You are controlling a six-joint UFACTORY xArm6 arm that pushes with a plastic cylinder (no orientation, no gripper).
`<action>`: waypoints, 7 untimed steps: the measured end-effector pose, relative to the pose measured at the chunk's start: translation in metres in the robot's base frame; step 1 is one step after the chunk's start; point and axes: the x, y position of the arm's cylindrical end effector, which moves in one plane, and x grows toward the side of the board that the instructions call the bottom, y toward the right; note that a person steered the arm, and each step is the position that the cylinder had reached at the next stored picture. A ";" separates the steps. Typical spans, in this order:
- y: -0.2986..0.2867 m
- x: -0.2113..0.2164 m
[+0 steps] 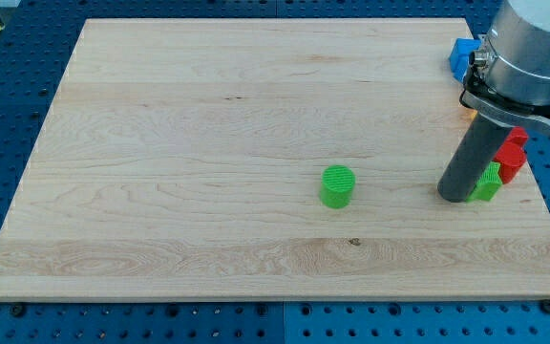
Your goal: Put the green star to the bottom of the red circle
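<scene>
Near the counter's (160,143) right edge, my tip (454,198) touches the green star (489,182); pushing rightward risks shoving the adjacent red block (512,153) off; no hand exists.

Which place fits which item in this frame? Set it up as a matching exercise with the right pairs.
Column one:
1. green cylinder
2. green star
3. blue block
4. my tip

Column two:
A. view's top right, partly behind the arm
B. alone, near the board's middle
C. just left of the green star
D. right edge, directly below the red block

Pairs: 1-B, 2-D, 3-A, 4-C
</scene>
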 end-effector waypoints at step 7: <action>-0.006 -0.020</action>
